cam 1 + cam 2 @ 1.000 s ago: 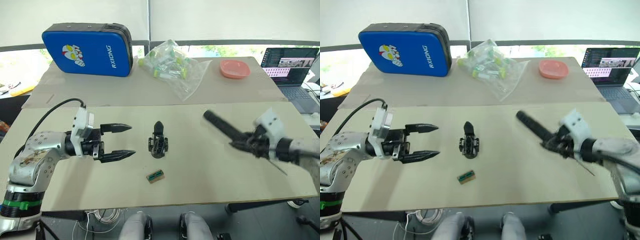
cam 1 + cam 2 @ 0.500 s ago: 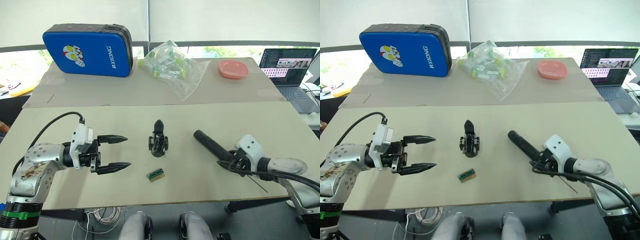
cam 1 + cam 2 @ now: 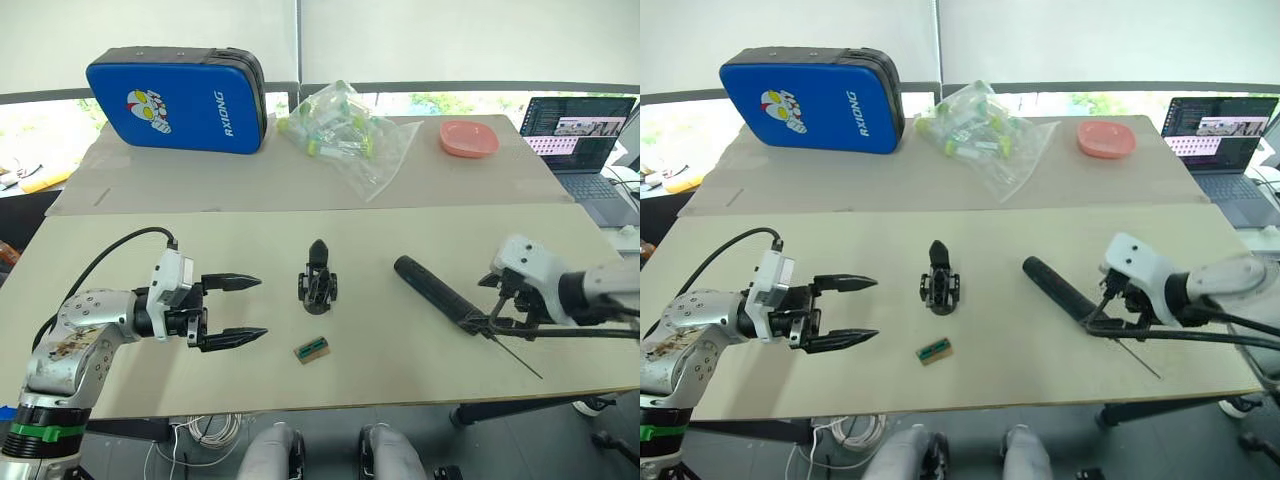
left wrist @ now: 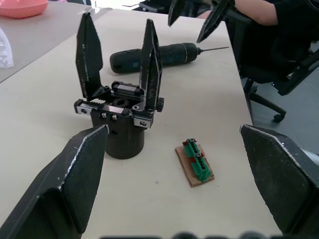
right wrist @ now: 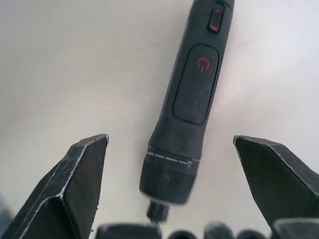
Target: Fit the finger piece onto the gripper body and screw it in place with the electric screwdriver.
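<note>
The gripper body (image 3: 318,286) stands upright mid-table. In the left wrist view two pointed black fingers rise from the gripper body (image 4: 121,112), and I cannot tell which is the finger piece. My left gripper (image 3: 260,307) hovers open to its left, aimed at it, with nothing between its fingers. The electric screwdriver (image 3: 436,291) lies flat on the table to the right, its thin bit pointing toward the front right. My right gripper (image 3: 503,308) hangs open just above the screwdriver's bit end. In the right wrist view its fingers straddle the electric screwdriver (image 5: 192,99) without touching it.
A small tan-and-green block (image 3: 312,350) lies in front of the gripper body. At the back are a blue case (image 3: 175,97), a clear bag of parts (image 3: 345,135) and a pink dish (image 3: 470,137). A laptop (image 3: 580,130) sits at the far right.
My right gripper held the screwdriver raised, lowered it to the table, then opened and lifted off it. The screwdriver now lies free. My left gripper has come down a little.
</note>
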